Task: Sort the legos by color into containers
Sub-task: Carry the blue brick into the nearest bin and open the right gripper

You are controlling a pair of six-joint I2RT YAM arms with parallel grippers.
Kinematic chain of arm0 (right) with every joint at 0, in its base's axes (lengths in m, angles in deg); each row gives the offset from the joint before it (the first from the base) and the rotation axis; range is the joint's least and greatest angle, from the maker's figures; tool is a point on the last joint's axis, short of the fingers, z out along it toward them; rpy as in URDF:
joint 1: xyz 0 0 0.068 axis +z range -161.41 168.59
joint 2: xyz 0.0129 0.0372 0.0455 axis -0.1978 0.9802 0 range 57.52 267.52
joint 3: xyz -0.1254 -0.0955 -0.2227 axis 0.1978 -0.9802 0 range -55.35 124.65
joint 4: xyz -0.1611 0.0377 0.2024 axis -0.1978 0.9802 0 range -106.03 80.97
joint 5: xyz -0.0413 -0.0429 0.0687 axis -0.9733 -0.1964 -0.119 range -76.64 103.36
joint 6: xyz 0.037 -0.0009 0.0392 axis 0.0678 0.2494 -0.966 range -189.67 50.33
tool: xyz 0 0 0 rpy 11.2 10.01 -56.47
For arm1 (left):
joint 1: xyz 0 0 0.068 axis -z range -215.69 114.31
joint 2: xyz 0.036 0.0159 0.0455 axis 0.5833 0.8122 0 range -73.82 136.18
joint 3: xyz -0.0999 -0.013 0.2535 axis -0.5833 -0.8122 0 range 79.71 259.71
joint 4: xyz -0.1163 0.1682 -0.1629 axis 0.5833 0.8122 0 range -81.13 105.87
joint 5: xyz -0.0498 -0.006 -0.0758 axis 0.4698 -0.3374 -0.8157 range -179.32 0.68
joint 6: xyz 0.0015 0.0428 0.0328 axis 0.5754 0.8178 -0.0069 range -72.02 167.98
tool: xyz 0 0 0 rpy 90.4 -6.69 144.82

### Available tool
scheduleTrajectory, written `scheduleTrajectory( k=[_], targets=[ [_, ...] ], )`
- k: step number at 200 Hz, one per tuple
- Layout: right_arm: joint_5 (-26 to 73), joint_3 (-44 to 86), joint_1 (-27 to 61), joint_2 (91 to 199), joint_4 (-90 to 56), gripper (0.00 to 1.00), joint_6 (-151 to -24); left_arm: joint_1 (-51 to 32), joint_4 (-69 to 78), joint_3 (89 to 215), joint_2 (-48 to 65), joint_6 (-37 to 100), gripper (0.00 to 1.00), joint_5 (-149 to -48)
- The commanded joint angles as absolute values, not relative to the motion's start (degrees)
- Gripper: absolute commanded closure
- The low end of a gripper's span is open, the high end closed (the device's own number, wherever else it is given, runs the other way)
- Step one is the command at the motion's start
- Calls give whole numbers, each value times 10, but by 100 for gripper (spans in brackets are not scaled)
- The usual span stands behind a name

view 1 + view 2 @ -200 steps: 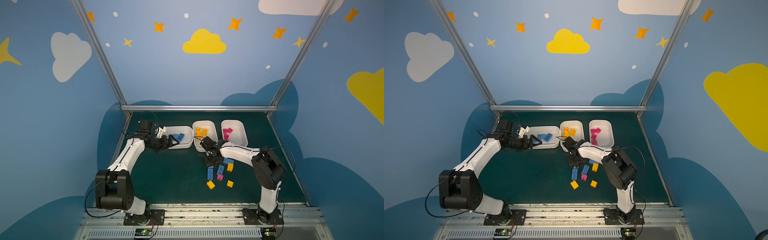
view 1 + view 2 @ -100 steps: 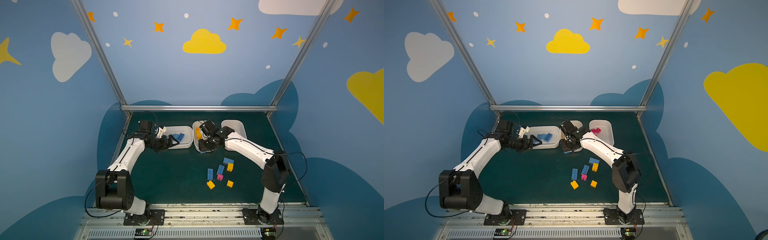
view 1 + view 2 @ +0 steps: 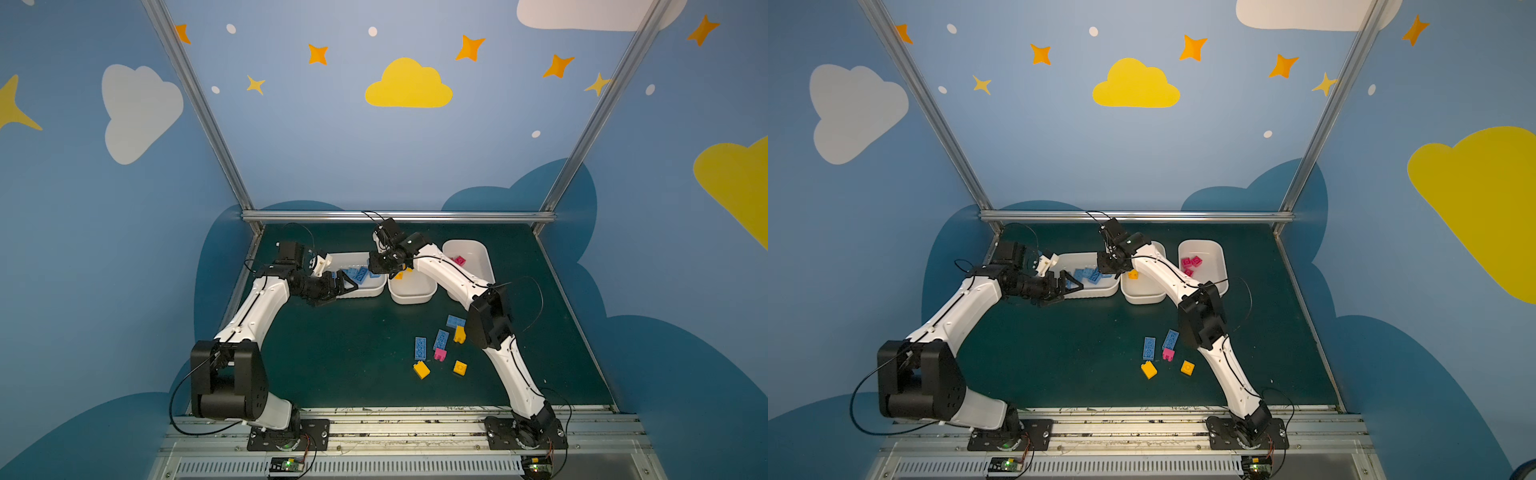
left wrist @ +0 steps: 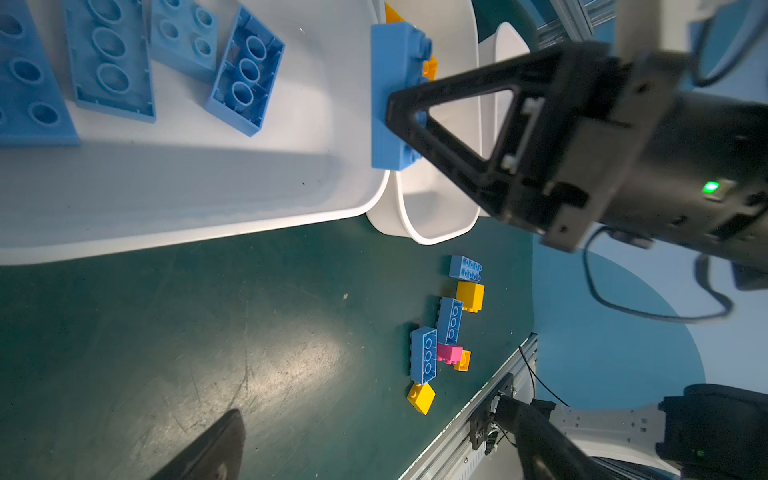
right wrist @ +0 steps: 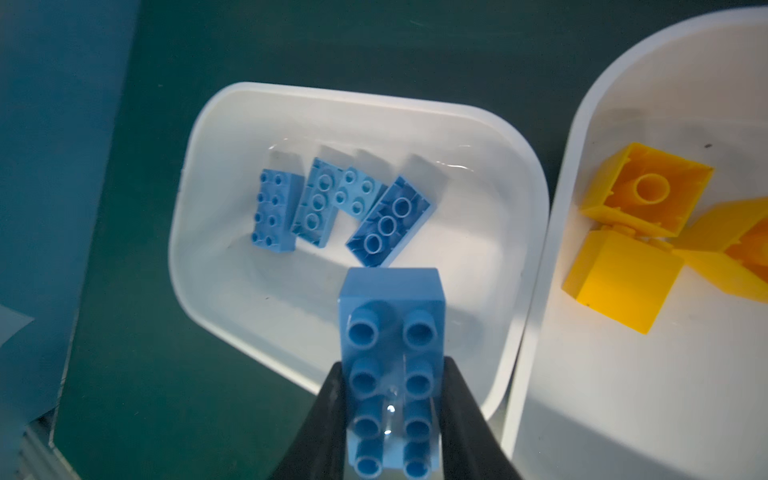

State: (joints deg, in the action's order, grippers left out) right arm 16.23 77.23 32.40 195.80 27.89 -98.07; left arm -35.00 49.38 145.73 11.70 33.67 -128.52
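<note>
Right tool (image 5: 392, 374): clamped on a long blue brick (image 5: 392, 316), which we hold above the blue-brick tray (image 5: 199, 266); four blue lie beneath. Left tool (image 3: 340, 291): jaws apart, empty. We count seven loose bricks (image 3: 420, 348) left on the surface (image 3: 353, 353): three blue, three yellow, one pink.

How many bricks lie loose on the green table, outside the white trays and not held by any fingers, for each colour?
blue bricks: 3
yellow bricks: 3
pink brick: 1
Total: 7
</note>
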Motion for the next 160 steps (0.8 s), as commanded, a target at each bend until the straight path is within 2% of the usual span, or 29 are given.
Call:
scheduleTrajectory(
  k=[1, 17, 66, 95, 135, 160],
  targets=[
    [103, 779, 324, 1971, 219, 78, -978, -354, 504, 1472, 115, 350, 0, -1289],
    [75, 804, 323, 1998, 219, 78, -976, -354, 504, 1470, 117, 352, 0, -1289],
    [68, 898, 322, 2072, 249, 71, -972, -357, 501, 1460, 120, 356, 0, -1289],
    [75, 902, 320, 2081, 254, 56, -977, -358, 500, 1459, 123, 357, 0, -1291],
    [97, 890, 320, 2034, 253, 44, -942, -358, 503, 1464, 127, 359, 1, -1293],
    [133, 786, 320, 1939, 224, 39, -918, -359, 504, 1464, 123, 359, 0, -1297]
  ],
)
